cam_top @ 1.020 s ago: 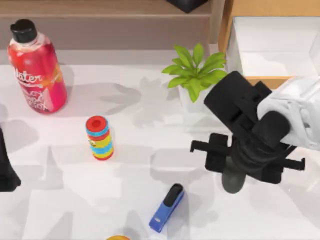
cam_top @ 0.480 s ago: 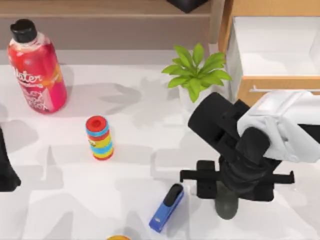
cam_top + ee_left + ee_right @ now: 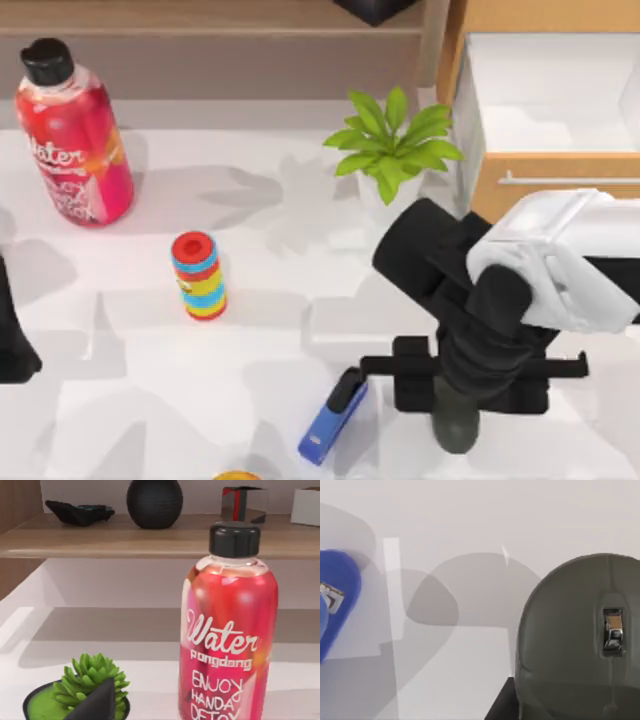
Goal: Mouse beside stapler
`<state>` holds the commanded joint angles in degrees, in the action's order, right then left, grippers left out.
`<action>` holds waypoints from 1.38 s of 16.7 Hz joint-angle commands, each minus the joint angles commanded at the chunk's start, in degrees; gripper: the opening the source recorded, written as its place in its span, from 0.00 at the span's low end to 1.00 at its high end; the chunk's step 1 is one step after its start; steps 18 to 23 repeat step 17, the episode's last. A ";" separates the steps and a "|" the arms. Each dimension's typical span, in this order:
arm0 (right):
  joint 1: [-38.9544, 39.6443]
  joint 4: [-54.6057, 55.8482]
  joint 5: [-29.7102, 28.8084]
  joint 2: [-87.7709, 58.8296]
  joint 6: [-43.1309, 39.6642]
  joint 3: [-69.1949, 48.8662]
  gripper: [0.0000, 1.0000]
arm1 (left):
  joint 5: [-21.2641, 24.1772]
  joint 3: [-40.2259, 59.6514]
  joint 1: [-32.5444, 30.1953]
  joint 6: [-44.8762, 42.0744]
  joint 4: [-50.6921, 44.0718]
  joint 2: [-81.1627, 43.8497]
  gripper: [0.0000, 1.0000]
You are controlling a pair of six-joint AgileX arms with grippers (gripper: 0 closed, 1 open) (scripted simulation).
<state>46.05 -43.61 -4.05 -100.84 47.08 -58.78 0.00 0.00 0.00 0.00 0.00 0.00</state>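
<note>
At the table's near edge, the right gripper (image 3: 458, 400) of an AgileX arm holds the dark grey mouse (image 3: 456, 424) clamped between its fingers, the mouse's long axis running near-to-far, its rounded end toward the near edge. Just to its left lies the blue stapler (image 3: 333, 415), slanted, its black top arm angled up toward the right; the two sit near but apart. Farther back stand a striped cylinder (image 3: 198, 275) and a potted plant (image 3: 392, 152), then a pink water bottle (image 3: 70, 135) and an open drawer (image 3: 545, 110). The left gripper (image 3: 12, 335) sits parked at the left edge; whether it is open cannot be told.
</note>
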 joint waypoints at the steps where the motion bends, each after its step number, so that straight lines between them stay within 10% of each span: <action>1: 0.00 0.00 0.00 0.00 0.00 0.00 0.23 | 0.00 0.00 0.00 0.00 0.00 0.00 1.00; 11: 0.00 0.00 0.00 0.00 0.00 0.00 0.98 | 0.00 0.00 0.00 0.00 0.00 0.00 1.00; 23: 0.00 0.00 0.00 0.00 0.00 0.00 1.00 | 0.00 0.00 0.00 0.00 0.00 0.00 1.00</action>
